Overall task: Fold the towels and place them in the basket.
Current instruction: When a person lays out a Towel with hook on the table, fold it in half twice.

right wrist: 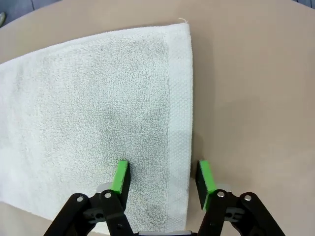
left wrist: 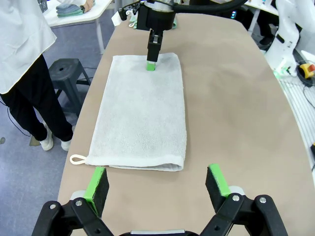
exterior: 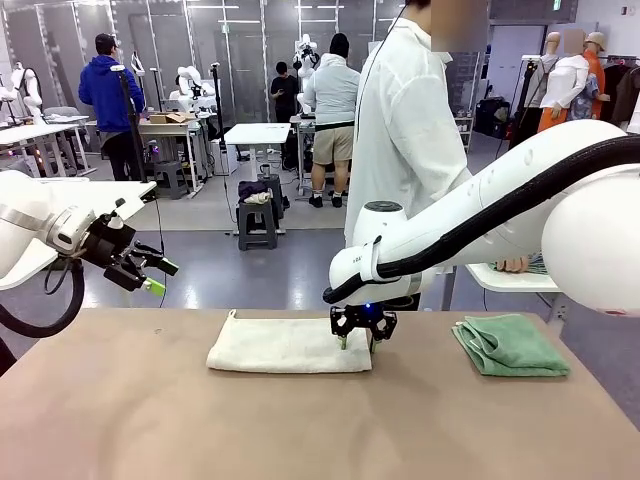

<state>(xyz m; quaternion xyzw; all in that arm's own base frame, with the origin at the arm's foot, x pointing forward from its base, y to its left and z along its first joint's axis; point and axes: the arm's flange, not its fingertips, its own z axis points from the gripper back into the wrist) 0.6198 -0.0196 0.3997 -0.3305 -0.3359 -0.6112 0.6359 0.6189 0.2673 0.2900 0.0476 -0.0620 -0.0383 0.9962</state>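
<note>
Green pads of the right gripper (right wrist: 162,178) sit closest in the right wrist view, pushed down at the short end of the cream towel (right wrist: 93,118). One pad rests on the cloth and the other stands just off its edge, over the bare table (right wrist: 256,98). The jaws are partly apart with the towel's edge between them, and they do not look clamped on it yet.

From the front, the right gripper (exterior: 363,325) is down at the right end of the cream towel (exterior: 288,346). This towel lies flat and long in the middle of the table (exterior: 150,420). It looks folded once along its length, though the layers are hard to make out from here.

The left gripper (exterior: 146,272) hangs in the air well away on the left, with its jaws wide apart and nothing in them. Its own view looks down the long cream towel (left wrist: 142,118) to the right gripper (left wrist: 152,63) at the far end.

The sea-green towel (exterior: 510,345) sits folded on the right side of the table.

So the green towel seems done with its folding, and the cream one needs at least one more fold. Neither towel is in a basket yet, so that part is all left to do.
</note>
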